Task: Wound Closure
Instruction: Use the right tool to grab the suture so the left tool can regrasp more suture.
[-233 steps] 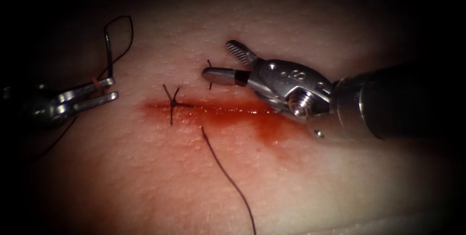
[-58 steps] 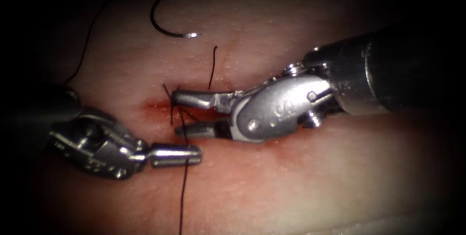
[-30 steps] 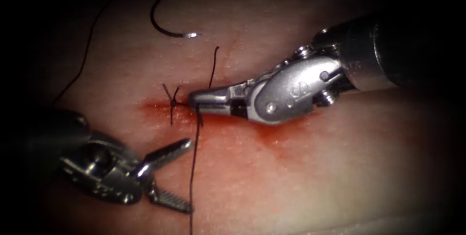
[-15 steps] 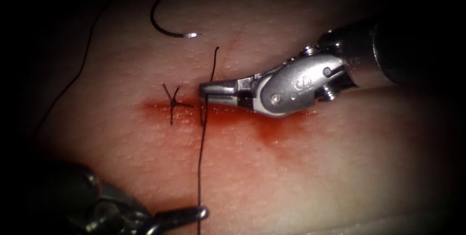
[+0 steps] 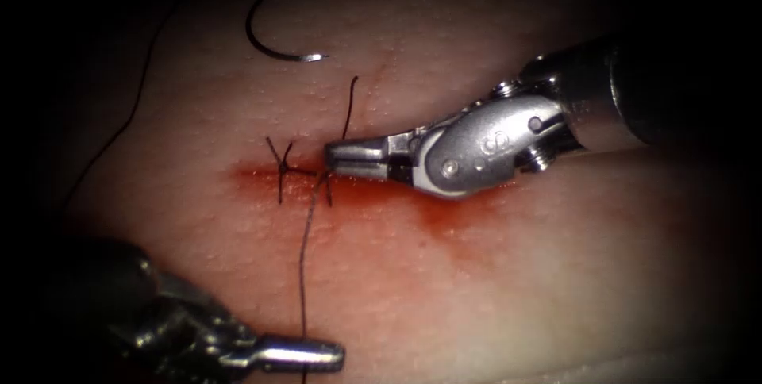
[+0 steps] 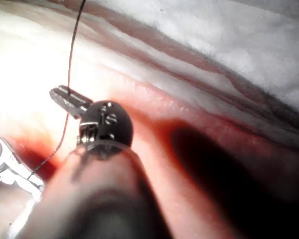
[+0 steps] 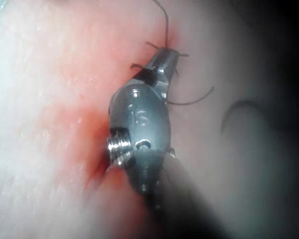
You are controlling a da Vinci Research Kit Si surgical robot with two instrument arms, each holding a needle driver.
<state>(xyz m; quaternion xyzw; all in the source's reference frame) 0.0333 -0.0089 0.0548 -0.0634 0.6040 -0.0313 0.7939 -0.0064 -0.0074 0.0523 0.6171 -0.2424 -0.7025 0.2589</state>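
Low at the frame's bottom left in the endoscope view, the left tool [image 5: 333,354] was closed on the thread [image 5: 302,273], its shaft fading into the dark edge and hard to make out. The right tool [image 5: 331,155], entering from the right, was clamped on the thread at the cut [image 5: 381,186], just right of the finished knot [image 5: 282,168]; whether a short tail [image 5: 348,110] rising above its tip belonged to the same strand could not be told. The needle [image 5: 274,47] lay free on the tissue [image 5: 476,289] in the upper left, held by neither tool and not in the tissue, its curve opening upward and its tip pointing right. Thread from it trailed down the left edge into shadow. Half a second earlier the strand ran straight down from the right tool; now it slanted left, and the left tool had shifted slightly right. Red fluid [image 5: 444,213] marked the cut.
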